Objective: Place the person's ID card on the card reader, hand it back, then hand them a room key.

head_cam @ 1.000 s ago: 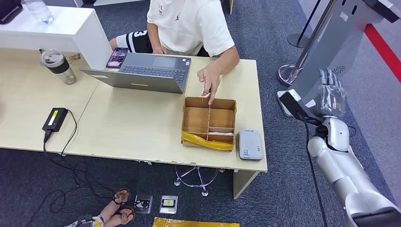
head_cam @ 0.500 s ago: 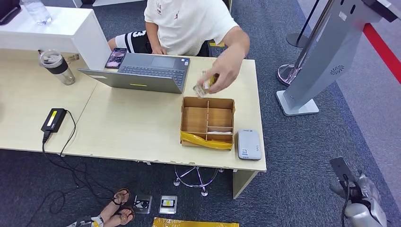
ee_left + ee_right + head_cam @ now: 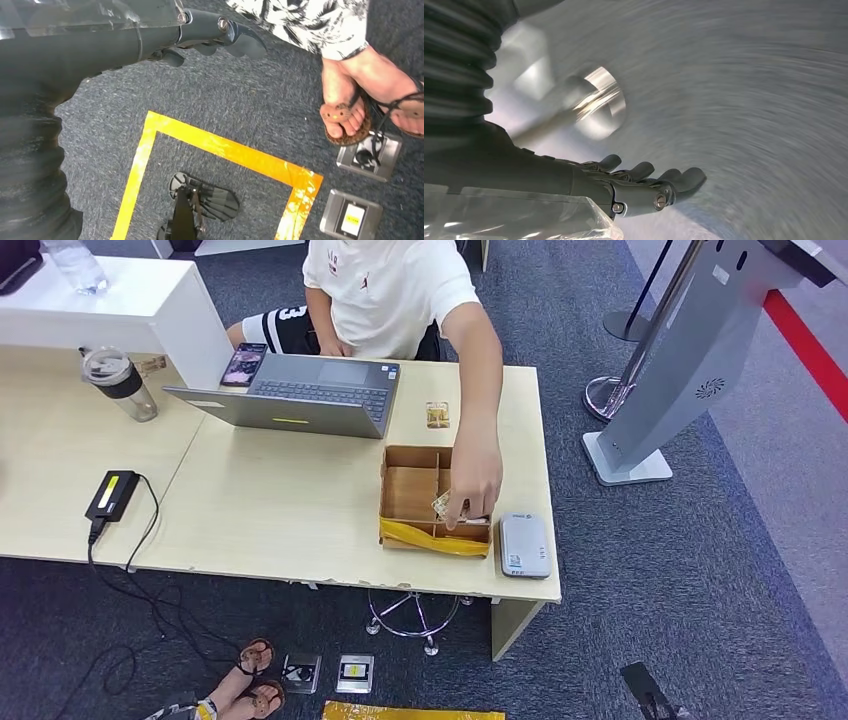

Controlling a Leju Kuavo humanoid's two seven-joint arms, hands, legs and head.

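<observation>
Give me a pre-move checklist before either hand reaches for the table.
1. Card reader free on top: ok, nothing lies on it.
2. Cardboard box free of hands: not ok, the person's hand is inside it, holding a small item.
3. ID card ready to take: cannot tell; a small card lies beside the laptop, its kind unreadable.
4. Left hand empty: ok, it holds nothing, hanging over the floor.
5. Right hand empty: ok, it holds nothing; its view is motion-blurred.
</observation>
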